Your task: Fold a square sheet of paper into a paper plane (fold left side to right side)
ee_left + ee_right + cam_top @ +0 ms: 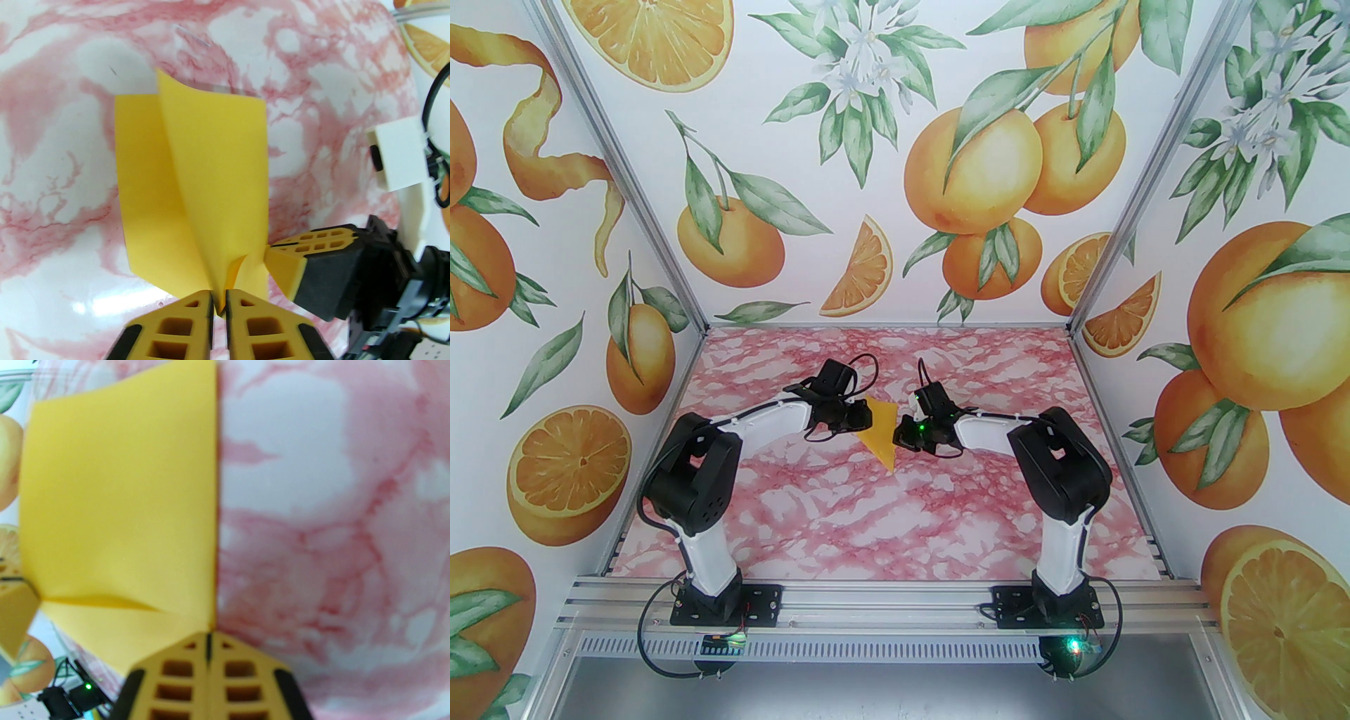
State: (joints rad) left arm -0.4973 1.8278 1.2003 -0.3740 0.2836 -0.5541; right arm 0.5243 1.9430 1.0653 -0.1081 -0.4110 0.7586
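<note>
The left gripper (219,295) has its yellow, honeycomb-cut fingers (175,327) pressed together on the near edge of the square sheet of paper (218,147), puckering that edge into a small curl just ahead of the tips. From the pinch the thin, matte yellow-orange sheet fans away in two panels, one lying flat and the other lifted along a soft ridge. The right gripper (208,637) is likewise closed tip to tip on the sheet's corner, the straight paper edge running forward from its seam. Under both lies the glossy pink-and-white marbled table (334,88).
</note>
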